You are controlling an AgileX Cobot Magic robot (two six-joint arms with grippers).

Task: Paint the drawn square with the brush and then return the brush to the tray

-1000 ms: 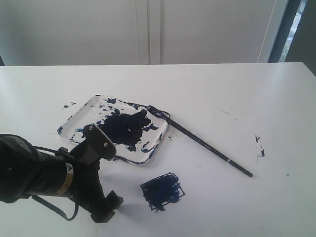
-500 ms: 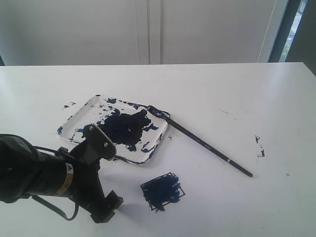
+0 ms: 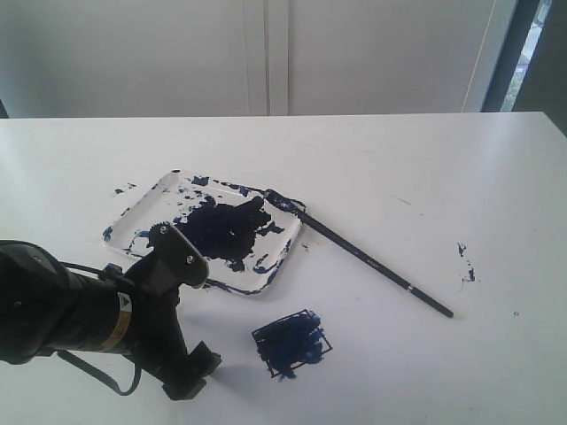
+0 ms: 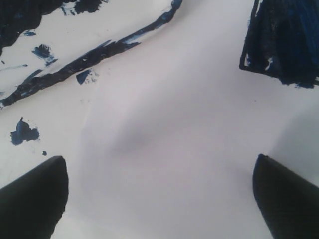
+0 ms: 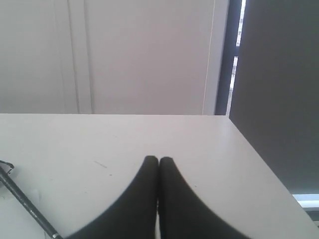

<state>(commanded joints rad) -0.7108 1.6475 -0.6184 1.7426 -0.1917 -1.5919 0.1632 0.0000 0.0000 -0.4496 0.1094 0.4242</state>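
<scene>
Near the desk's point(image 3: 399, 150) front left corner, the left gripper point(image 4: 159, 199) hangs with jaws spread wide and empty, just beside the blue-scribbled drawn square point(image 3: 292, 341). The right gripper point(image 5: 158, 164) is pinched together (holding nothing), while the brush point(image 3: 372, 261) lies slanting toward the right edge, its tip on the tray's point(image 3: 142, 205) rim.

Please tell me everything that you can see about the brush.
The brush is long and thin, with a black handle and a small silver mark near its back end. Its tip is dark with blue-black paint and rests at a corner of the tray, the corner nearest the middle of the table. The rest of the handle lies on the white table, slanting away from the tray. Nothing holds it.
</scene>
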